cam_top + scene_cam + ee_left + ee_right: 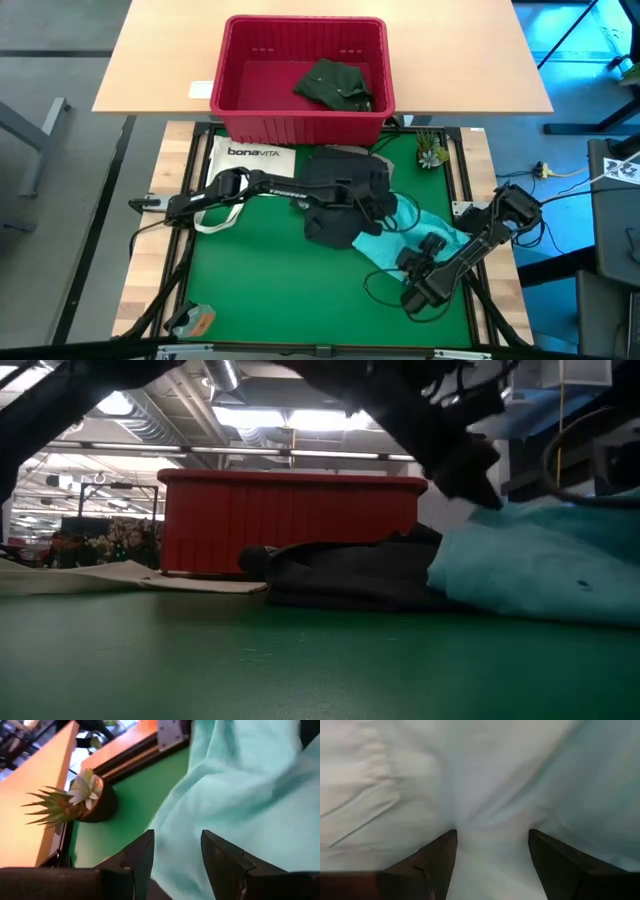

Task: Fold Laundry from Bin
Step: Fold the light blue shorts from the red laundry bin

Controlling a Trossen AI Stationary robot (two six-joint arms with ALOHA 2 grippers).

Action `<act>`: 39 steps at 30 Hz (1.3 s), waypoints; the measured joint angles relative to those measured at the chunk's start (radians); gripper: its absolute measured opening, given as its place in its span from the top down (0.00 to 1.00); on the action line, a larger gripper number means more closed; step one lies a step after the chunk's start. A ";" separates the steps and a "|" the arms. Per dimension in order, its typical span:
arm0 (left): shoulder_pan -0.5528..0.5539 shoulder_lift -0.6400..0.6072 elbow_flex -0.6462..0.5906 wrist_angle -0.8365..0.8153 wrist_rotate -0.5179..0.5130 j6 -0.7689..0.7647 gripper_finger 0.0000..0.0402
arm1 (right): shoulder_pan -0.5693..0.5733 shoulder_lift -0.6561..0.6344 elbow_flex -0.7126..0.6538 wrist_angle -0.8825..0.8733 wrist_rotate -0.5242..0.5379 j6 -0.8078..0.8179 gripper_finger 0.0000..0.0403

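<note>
From high above, the red bin (303,85) sits at the far side of my table, and a dark green cloth (334,84) lies inside it. On the green mat (270,285), a dark grey cloth (345,200) is piled in the middle, and a light turquoise cloth (415,235) lies just to its right. My left gripper (383,212) reaches over to where those two cloths meet. My right gripper (432,244) is on the turquoise cloth. Down low, the grey cloth (340,570) lies in front of the bin (290,520), touching the turquoise cloth (540,575). Past my left fingers (137,857), which stand apart, I see turquoise cloth (240,785) and a little plant pot (92,795). My right fingers (440,857) are spread wide with pale cloth (485,785) bunched between them.
</note>
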 joint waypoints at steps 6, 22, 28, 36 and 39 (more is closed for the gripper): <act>-0.058 -0.069 0.001 -0.168 -0.002 -0.003 0.61 | -0.001 -0.005 0.002 0.213 -0.058 -0.135 0.38; -0.273 -0.180 0.001 -0.526 0.044 -0.170 0.61 | -0.001 -0.003 0.002 0.565 -0.109 -0.136 0.38; -0.350 -0.194 0.001 -0.615 0.102 -0.298 0.61 | -0.001 0.002 0.003 0.888 -0.130 -0.148 0.38; -0.443 -0.207 0.001 -0.700 0.098 -0.482 0.61 | -0.001 -0.005 0.096 0.884 -0.086 -0.289 0.38; -0.477 -0.207 0.001 -0.700 0.096 -0.531 0.61 | -0.001 -0.005 0.159 0.829 -0.079 -0.356 0.38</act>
